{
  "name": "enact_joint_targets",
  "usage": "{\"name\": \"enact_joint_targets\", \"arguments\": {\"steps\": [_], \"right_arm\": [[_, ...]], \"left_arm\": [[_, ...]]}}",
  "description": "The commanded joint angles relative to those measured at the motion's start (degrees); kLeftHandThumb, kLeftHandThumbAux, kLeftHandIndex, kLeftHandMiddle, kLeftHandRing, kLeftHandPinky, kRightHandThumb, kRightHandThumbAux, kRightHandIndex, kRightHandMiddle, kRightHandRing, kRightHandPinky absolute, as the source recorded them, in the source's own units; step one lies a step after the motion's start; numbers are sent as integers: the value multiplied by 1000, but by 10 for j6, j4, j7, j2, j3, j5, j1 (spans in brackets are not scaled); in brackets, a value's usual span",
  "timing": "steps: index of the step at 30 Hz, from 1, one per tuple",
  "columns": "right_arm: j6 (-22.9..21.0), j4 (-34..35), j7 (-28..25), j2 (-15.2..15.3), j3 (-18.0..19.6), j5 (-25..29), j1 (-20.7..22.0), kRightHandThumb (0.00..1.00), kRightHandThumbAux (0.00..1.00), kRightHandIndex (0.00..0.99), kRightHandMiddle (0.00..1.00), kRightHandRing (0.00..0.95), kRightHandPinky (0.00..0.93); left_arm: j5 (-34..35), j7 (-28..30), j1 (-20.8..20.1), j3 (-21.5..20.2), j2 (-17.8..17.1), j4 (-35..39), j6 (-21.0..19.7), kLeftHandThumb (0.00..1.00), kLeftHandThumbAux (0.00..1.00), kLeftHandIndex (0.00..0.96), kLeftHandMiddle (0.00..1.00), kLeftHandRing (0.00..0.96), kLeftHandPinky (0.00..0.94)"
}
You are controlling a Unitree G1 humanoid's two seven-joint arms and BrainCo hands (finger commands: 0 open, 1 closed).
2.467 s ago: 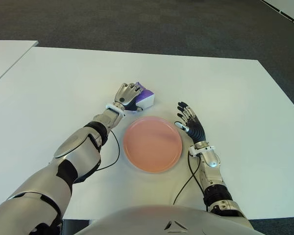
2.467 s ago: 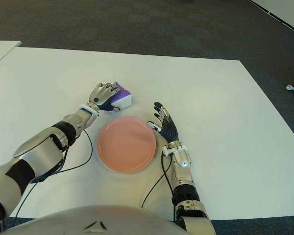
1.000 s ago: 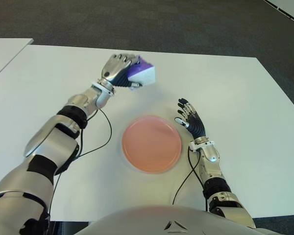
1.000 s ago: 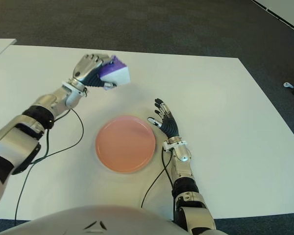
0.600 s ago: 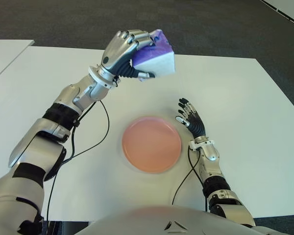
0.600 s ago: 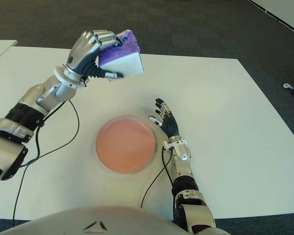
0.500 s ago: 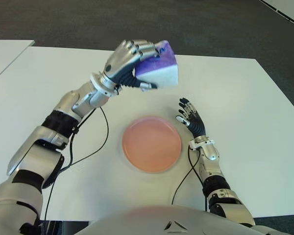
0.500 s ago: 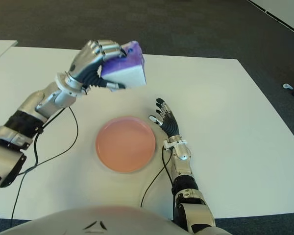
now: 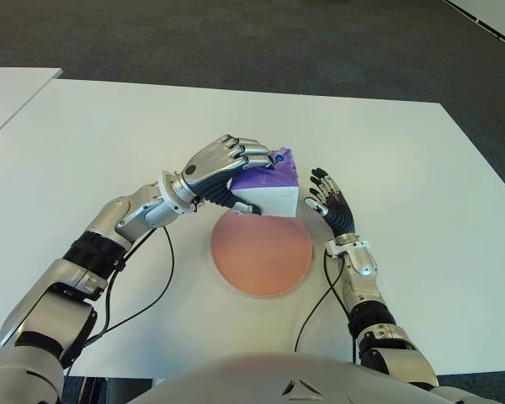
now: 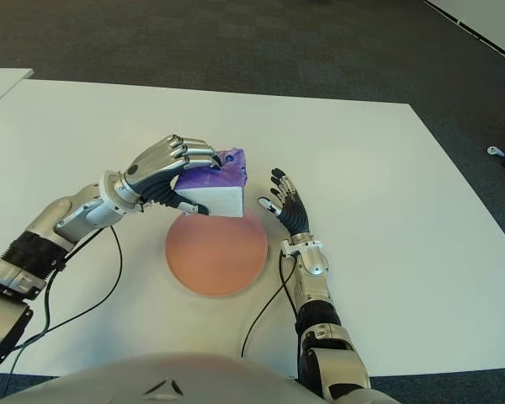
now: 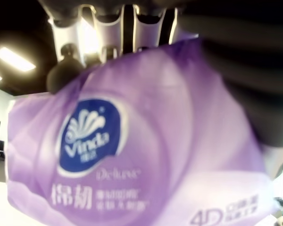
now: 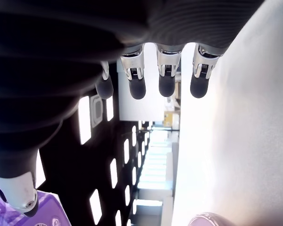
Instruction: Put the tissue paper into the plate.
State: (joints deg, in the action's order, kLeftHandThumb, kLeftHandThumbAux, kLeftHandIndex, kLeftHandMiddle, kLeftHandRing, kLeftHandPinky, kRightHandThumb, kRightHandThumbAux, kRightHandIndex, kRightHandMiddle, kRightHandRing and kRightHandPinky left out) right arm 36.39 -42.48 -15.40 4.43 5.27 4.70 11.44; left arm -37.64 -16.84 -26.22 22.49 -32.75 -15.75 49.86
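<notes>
I see one tissue paper pack [image 9: 268, 189], purple and white, clamped in my left hand [image 9: 223, 168], the fingers [image 9: 246, 152] curled over its top and the thumb under its near side. Below the hand, the pack hangs over the far edge of the single pink plate [image 9: 261, 257]; I can't tell if they touch. My right hand [image 9: 332, 206] shows just beside the plate's right side on the white counter [image 9: 421, 194], fingers spread and empty.
</notes>
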Motion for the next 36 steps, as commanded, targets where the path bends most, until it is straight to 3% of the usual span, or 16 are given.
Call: {"name": "enact_joint_targets", "arguments": {"steps": [1,7,13,18,23,26,29,36], "right_arm": [[-27,-73,0,-19,-3,1,-69,0,609,0,0,0,0],[-40,-68,6,-16,-2,-1,-66,0,607,0,0,0,0],[-49,-61,3,-17,0,5,-71,0,606,0,0,0,0],[-46,-57,5,-19,2,5,-74,0,611,0,0,0,0],[-43,-75,2,-15,4,3,-67,0,617,0,0,0,0],[-29,-77,1,-16,2,0,-67,0,618,0,0,0,0],[-45,-71,2,-16,4,5,-67,0,616,0,0,0,0],[-79,-46,16,-18,-1,0,-76,0,615,0,0,0,0]], "left_arm": [[-30,20,14,-2,-4,21,18,853,669,397,531,836,795],[-81,10,69,-3,-2,75,19,852,670,395,530,834,797],[-62,66,106,0,-11,104,14,851,671,394,529,833,806],[-97,80,126,2,-8,108,1,850,671,393,529,835,816],[-104,119,132,9,-13,119,-14,850,671,393,532,842,845],[-102,176,131,16,-26,136,-34,850,670,394,535,845,853],[-125,202,129,18,-34,153,-47,851,670,395,537,848,857],[-200,149,124,31,-18,136,-63,851,670,395,538,851,858]]}}
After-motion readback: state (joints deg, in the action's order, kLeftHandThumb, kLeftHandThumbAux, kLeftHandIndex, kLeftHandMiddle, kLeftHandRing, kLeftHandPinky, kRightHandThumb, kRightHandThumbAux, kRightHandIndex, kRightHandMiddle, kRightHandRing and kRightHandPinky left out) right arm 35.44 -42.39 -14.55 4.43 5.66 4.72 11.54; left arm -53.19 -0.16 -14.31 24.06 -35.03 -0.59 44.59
